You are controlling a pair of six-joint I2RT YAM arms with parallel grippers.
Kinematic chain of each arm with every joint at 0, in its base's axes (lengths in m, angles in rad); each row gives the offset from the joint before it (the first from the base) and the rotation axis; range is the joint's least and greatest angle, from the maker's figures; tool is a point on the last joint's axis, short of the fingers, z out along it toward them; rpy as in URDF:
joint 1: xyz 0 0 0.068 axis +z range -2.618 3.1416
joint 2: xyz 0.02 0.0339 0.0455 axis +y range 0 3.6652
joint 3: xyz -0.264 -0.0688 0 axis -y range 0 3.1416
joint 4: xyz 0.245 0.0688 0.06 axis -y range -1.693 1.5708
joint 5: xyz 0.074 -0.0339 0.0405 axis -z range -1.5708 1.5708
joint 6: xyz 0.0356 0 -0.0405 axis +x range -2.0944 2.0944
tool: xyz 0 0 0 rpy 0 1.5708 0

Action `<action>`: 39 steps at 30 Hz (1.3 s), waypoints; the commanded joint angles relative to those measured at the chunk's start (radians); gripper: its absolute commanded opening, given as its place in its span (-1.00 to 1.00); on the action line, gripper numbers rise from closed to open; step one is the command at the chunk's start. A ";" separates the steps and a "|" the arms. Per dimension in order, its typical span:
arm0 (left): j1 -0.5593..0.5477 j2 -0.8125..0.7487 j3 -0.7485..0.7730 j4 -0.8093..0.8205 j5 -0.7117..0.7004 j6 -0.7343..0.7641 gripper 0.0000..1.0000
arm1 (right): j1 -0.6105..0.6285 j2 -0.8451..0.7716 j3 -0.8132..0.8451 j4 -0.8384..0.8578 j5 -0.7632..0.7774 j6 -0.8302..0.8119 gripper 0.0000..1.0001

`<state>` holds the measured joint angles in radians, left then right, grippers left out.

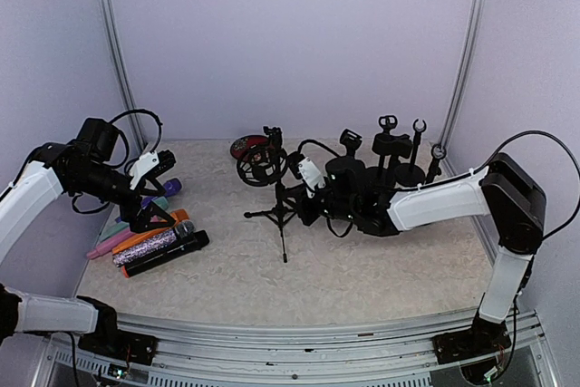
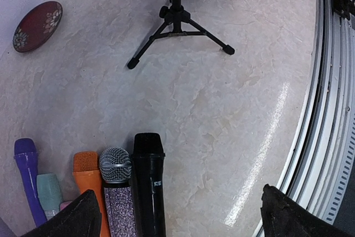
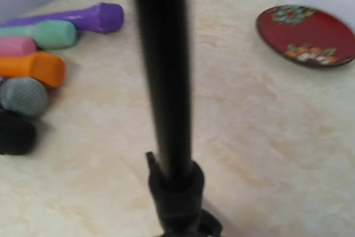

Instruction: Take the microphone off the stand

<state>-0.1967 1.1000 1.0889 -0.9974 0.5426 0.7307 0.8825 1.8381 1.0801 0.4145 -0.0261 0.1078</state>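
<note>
The left arm (image 1: 36,189) enters at the lower left of the overhead frame, white forearm angled up to a black wrist. The left gripper (image 1: 152,213) points downward with jaws spread wide, and its fingertips (image 2: 77,217) fill the bottom corners of its own view. The right arm (image 1: 435,204) stands at the right edge, bends at the elbow and stretches leftward to mid-frame. There the right gripper (image 1: 294,198) is pinched nearly closed.

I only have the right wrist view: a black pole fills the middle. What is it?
Observer: The upright of a tripod stand, legs spread on the table.
Operator: Is the right gripper on it?
Observer: Seemingly yes: the right gripper is at the pole, below the ring mount.
Operator: And the left arm?
Observer: The left gripper hangs open above the row of microphones.
</note>
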 commanded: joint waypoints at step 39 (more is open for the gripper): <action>0.009 -0.032 0.020 -0.033 0.019 0.008 0.95 | -0.145 0.084 0.009 0.226 -0.428 0.676 -0.44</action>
<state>-0.1959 1.0801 1.0889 -1.0264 0.5438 0.7311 0.7444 1.8969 1.0451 0.6266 -0.4541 0.7776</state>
